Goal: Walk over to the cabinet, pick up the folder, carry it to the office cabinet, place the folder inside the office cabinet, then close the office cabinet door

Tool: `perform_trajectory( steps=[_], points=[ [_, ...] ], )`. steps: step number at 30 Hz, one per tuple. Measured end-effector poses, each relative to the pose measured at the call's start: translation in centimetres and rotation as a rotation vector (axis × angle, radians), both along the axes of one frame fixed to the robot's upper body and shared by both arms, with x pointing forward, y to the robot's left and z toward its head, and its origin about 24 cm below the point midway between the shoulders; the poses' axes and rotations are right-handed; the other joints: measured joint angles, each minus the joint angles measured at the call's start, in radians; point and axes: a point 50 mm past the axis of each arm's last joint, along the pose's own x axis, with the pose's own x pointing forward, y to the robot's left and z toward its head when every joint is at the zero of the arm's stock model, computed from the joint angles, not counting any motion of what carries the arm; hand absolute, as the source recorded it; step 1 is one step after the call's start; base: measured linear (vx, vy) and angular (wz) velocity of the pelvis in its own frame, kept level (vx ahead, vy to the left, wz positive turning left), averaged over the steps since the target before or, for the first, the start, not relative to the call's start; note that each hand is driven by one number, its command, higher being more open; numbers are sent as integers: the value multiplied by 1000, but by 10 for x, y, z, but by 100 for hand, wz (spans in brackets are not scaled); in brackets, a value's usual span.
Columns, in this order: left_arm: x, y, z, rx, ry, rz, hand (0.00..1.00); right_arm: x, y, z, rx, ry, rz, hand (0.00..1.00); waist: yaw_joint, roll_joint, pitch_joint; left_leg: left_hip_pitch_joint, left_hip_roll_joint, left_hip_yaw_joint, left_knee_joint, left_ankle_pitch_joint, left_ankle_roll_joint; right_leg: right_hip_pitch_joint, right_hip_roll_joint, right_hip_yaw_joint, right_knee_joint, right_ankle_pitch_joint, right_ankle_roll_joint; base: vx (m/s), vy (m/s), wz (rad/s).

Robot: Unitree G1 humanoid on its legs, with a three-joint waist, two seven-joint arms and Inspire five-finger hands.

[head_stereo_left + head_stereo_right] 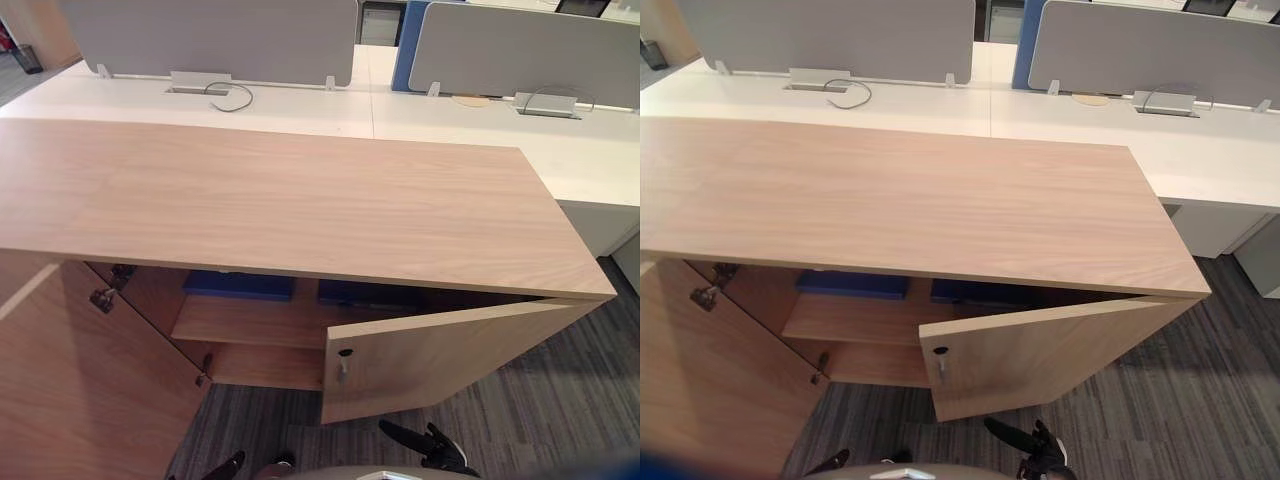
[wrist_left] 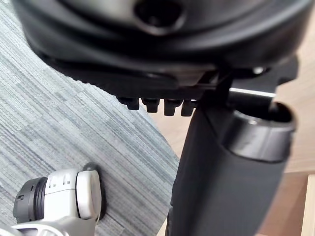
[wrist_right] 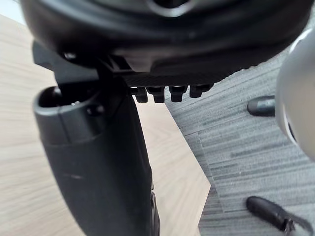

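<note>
The wood cabinet point(image 1: 300, 200) stands right before me with both doors open. On its upper shelf, under the top, lie two flat blue folders point(image 1: 240, 284) point(image 1: 368, 293), each partly hidden by the top's front edge. The right door point(image 1: 440, 355) is half open and has a small metal handle point(image 1: 343, 362). The left door point(image 1: 80, 380) is swung wide. My left hand point(image 2: 221, 172) hangs over the carpet beside a door, fingers relaxed and holding nothing. My right hand point(image 3: 103, 162) hangs next to a wood panel, also relaxed and holding nothing.
White desks point(image 1: 300, 100) with grey divider screens point(image 1: 210, 35) run behind the cabinet. Grey striped carpet point(image 1: 560, 400) covers the floor to the right and in front. My dark fingers show over the carpet near the right door.
</note>
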Motion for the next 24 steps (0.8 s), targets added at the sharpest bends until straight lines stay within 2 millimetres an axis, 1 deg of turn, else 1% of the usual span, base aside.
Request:
perform_trajectory(
  steps=[1, 2, 3, 4, 5, 6, 7, 8, 9, 10, 11, 12, 13, 14, 15, 16, 17, 18, 19, 20, 21, 22, 24],
  points=[
    [6, 3, 3, 14, -16, -71, 100, 0, 2, 0, -2, 3, 19, 100, 2, -7, 8, -1, 12, -2, -5, 5, -12, 5, 13, -12, -3, 1, -4, 1, -173, 34],
    [9, 2, 3, 16, -21, -109, 100, 1, 2, 0, -5, 2, 31, 100, 2, -9, 15, -3, 12, 0, -5, 9, -19, 8, 17, -20, -3, 1, -5, -18, -154, 38],
    [16, 5, 5, 29, -26, -186, 100, 2, 3, 0, -17, 3, 69, 100, -3, -18, 28, -14, 16, 42, -1, 22, -27, 15, 16, -40, -2, 1, -6, -22, -101, 35],
    [18, 6, 6, 35, -27, -212, 100, 2, 3, 0, -16, 4, 71, 100, -4, -21, 32, -24, 16, 89, 4, 29, -19, 14, 13, -47, 0, 2, -7, -51, -65, 45],
    [23, 7, 8, 48, -36, -250, 100, 4, 3, 0, -19, -1, 73, 100, -9, -21, 45, -59, 30, 274, 33, 28, 41, 13, 6, -72, 7, 3, -15, -56, 6, 32],
    [26, 7, 9, 54, -45, -257, 100, 6, 3, 0, -23, -4, 83, 100, -12, -23, 53, -84, 52, 400, 80, 13, 66, 10, 2, -82, 14, 1, -21, -73, 39, 45],
    [33, 6, 11, 56, -67, -279, 100, 8, 2, 1, -36, -8, 114, 100, -18, -15, 67, -150, 123, 649, 233, -28, 128, 11, 0, -106, 23, -4, -27, -68, 71, 56],
    [34, 3, 10, 51, -63, -315, 100, 9, -6, 2, -60, -11, 128, 100, -22, 10, 72, -195, 176, 811, 340, -48, 147, 20, 0, -135, 37, -16, -18, -55, 94, 71],
    [36, 2, 10, 53, -63, -340, 100, 8, -10, 2, -71, -6, 131, 100, -28, 22, 76, -205, 179, 854, 359, -55, 153, 24, -4, -151, 45, -27, -8, -32, 141, 96],
    [40, 3, 12, 61, -65, -406, 100, 3, -15, 1, -77, 18, 119, 100, -31, 19, 77, -203, 131, 846, 317, -45, 152, 19, -34, -180, 69, -52, 0, 34, 215, 115],
    [45, 5, 13, 73, -65, -471, 100, -5, -12, -2, -56, 44, 90, 100, -37, -5, 67, -191, 61, 837, 211, 1, 170, 4, -71, -193, 61, -55, -2, 60, 224, 112],
    [48, 6, 14, 80, -66, -496, 100, -6, -11, -3, -48, 49, 73, 100, -45, -19, 64, -185, 41, 862, 180, -4, 176, -3, -91, -194, 48, -51, 0, 94, 224, 104],
    [47, 5, 13, 76, -56, -515, 100, -6, -11, -3, -35, 41, 35, 100, -53, -15, 65, -192, 66, 976, 262, -47, 204, 1, -119, -232, 55, -45, 20, 132, 177, 96],
    [44, 1, 8, 56, -33, -524, 100, -6, -21, -1, -42, 33, -12, 100, -57, 11, 70, -185, 49, 969, 257, -63, 188, 24, -130, -266, 71, -52, 36, 150, 170, 95],
    [44, 0, 8, 54, -28, -535, 100, -8, -22, -2, -41, 37, -33, 100, -60, 9, 70, -170, 21, 951, 220, -49, 198, 31, -143, -281, 71, -48, 25, 188, 165, 97],
    [45, 1, 8, 62, -21, -564, 100, -14, -21, -3, -29, 48, -73, 100, -62, -6, 64, -115, -42, 929, 91, 10, 208, 43, -170, -295, 64, -34, -1, 194, 152, 89],
    [45, -2, 7, 56, -18, -587, 100, -15, -23, -3, -22, 47, -105, 100, -63, 4, 57, -52, -79, 894, -69, 91, 214, 44, -170, -294, 62, -12, -34, 200, 136, 88],
    [45, -4, 7, 52, -18, -601, 100, -16, -24, -3, -23, 45, -115, 100, -66, 14, 53, -26, -86, 875, -138, 128, 212, 42, -160, -293, 57, -13, -33, 173, 85, 92],
    [47, -7, 7, 45, -19, -623, 100, -14, -24, -2, -21, 37, -131, 100, -83, 25, 50, -5, -96, 831, -206, 167, 211, 41, -137, -300, 33, -15, -28, 106, 22, 96],
    [47, -6, 6, 40, -10, -641, 100, -14, -24, -2, -20, 34, -131, 100, -92, 21, 49, -4, -107, 800, -205, 170, 209, 45, -131, -333, 18, -13, -26, 82, -10, 95],
    [46, -6, 6, 36, -8, -644, 100, -14, -24, -2, -20, 36, -130, 100, -95, 21, 45, -3, -111, 786, -206, 171, 207, 57, -126, -350, 18, -6, -13, 59, -40, 63],
    [47, -6, 6, 34, -9, -647, 100, -14, -24, -2, -19, 36, -131, 100, -95, 22, 46, -2, -112, 775, -206, 171, 206, 63, -124, -357, 18, -1, -3, 58, -53, 44],
    [47, -7, 6, 26, -13, -653, 100, -14, -24, -2, -19, 39, -129, 100, -99, 23, 45, 2, -108, 748, -206, 174, 202, 82, -113, -386, 20, 3, 3, 48, -75, 40]
  ],
)
